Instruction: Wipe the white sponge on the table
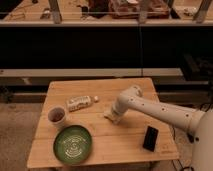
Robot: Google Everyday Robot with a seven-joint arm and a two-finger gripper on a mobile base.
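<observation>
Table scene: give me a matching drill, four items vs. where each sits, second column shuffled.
Items:
1. green plate
2. cup
3. black phone
4. hand

Places:
A. front right part of the table
B. mid-table, down at the white sponge
C. front left, nearest the camera
D. left side, just behind the plate

Pairs: 1-C, 2-D, 3-A, 4-B

Lab-like test space, gripper [113, 116] low over wooden table [125, 145], cluttered shelving [100, 15] behind
</observation>
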